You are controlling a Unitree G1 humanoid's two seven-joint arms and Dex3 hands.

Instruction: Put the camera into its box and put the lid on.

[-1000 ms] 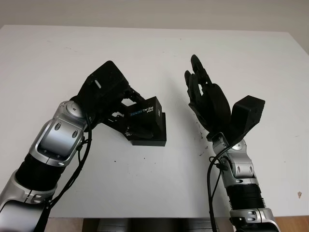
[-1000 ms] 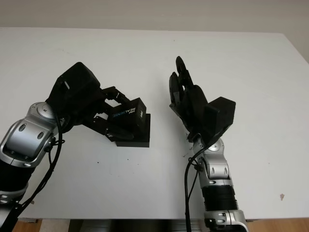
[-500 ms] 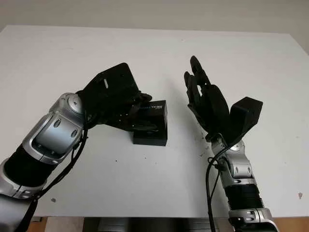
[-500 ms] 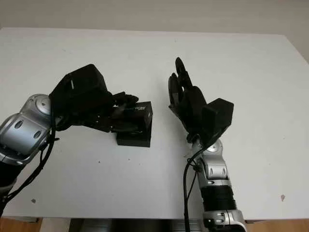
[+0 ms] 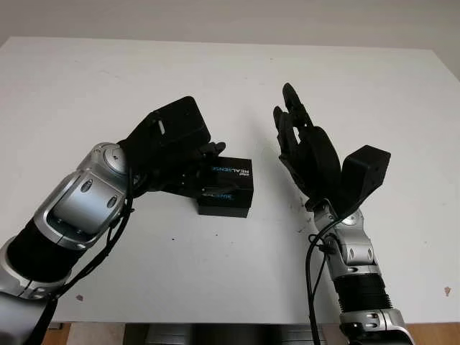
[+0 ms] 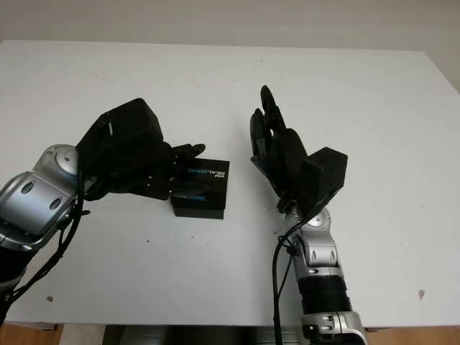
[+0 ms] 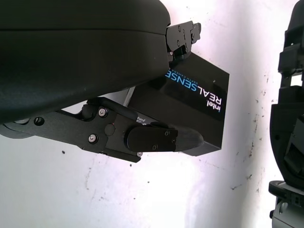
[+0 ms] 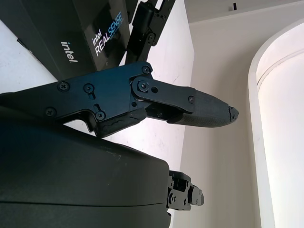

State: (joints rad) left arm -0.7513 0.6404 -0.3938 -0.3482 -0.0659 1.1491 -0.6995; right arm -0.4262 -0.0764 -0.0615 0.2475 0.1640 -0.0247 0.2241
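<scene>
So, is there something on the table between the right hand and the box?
Nothing visible: only bare table lies between the open right hand and the box, which the left hand reaches from the other side.

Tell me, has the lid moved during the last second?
Yes. The lid, earlier held by the left hand, went from tilted up to flat on the box, which kept its place on the table.

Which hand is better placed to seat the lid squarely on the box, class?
Likely the left hand: its open fingers are already at the lid sitting on the box. The right hand is open, raised beside the box.
</scene>
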